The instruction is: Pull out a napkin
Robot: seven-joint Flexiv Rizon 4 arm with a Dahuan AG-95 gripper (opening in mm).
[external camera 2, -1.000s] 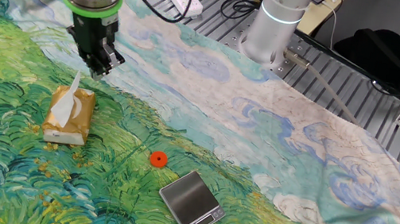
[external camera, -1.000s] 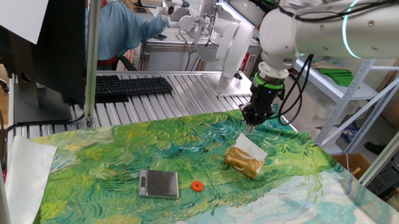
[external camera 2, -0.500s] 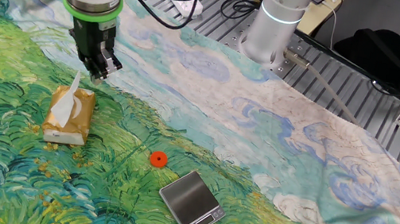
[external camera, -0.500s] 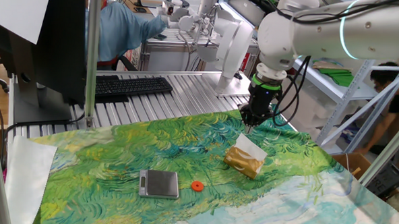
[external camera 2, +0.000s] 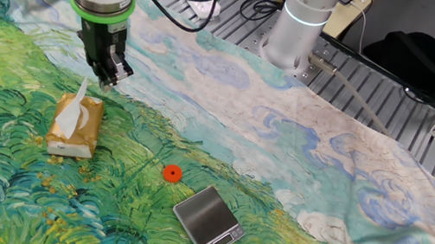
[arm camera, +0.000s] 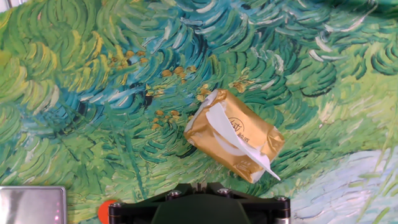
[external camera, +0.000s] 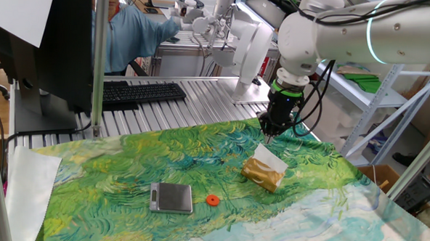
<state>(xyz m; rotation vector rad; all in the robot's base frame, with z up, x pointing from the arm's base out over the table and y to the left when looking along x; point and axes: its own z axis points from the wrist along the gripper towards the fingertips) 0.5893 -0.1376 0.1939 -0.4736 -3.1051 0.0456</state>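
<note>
The napkin (external camera: 270,156) is a white sheet that sticks up out of the golden-brown packet (external camera: 262,176) lying on the painted cloth. In the other fixed view the napkin (external camera 2: 73,113) rises from the packet (external camera 2: 87,125). In the hand view the napkin (arm camera: 217,127) curls across the packet (arm camera: 256,140). My gripper (external camera: 268,130) hangs a little above and behind the packet, not touching it, and also shows in the other fixed view (external camera 2: 109,79). Its fingers look closed together and hold nothing. In the hand view only the black hand body at the bottom edge shows.
A small metal scale (external camera: 171,198) and an orange disc (external camera: 213,200) lie on the cloth to the left of the packet. They also show in the other fixed view, scale (external camera 2: 208,217) and disc (external camera 2: 172,173). A keyboard (external camera: 137,92) lies behind the cloth.
My gripper has shifted very slightly near the packet's napkin end. The packet, napkin, scale and disc have not moved.
</note>
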